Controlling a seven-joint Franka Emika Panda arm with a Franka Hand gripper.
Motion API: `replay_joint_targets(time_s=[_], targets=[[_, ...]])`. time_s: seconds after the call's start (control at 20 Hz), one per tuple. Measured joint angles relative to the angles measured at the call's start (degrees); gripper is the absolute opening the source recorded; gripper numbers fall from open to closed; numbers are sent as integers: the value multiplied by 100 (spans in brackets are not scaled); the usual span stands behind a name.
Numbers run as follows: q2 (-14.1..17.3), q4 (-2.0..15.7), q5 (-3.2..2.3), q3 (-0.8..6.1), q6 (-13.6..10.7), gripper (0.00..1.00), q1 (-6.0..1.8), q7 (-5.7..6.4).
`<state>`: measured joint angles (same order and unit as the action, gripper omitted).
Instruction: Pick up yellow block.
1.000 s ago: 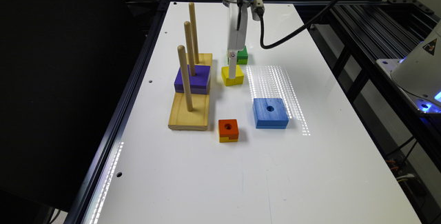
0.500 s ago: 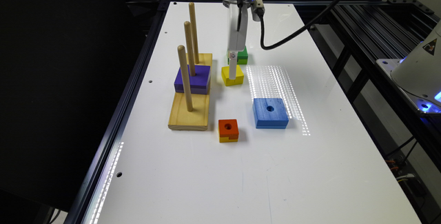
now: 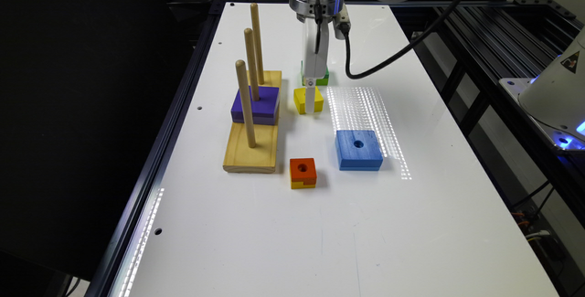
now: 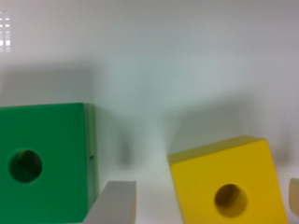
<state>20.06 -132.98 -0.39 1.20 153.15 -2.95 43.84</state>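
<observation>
The gripper (image 3: 310,100) straddled the small yellow wooden block (image 3: 302,99) at upper centre, fingers spread and unclenched; closing and lifting remained.

**Non-task objects on the white table**

A wooden peg base (image 3: 250,153) with three upright pegs is set toward the exterior view's left; a purple block (image 3: 256,105) is threaded on the middle peg. A blue block (image 3: 358,150) is placed to the right, with an orange-topped block (image 3: 303,173) between base and blue block, nearer the camera. A green block (image 4: 44,161) is seen farther back.
</observation>
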Motion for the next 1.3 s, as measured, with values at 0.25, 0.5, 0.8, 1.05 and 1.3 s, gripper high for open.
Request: replay_joint_targets(time_s=[0.25, 0.5, 0.8, 1.05, 1.3], targets=[[0, 1, 2, 53, 0, 100, 5, 5], [0, 2, 2, 55, 0, 100, 5, 5], [274, 16, -3, 54, 293, 100, 4, 5], [277, 21, -2, 54, 295, 100, 3, 5], [277, 21, -2, 54, 295, 100, 3, 5]])
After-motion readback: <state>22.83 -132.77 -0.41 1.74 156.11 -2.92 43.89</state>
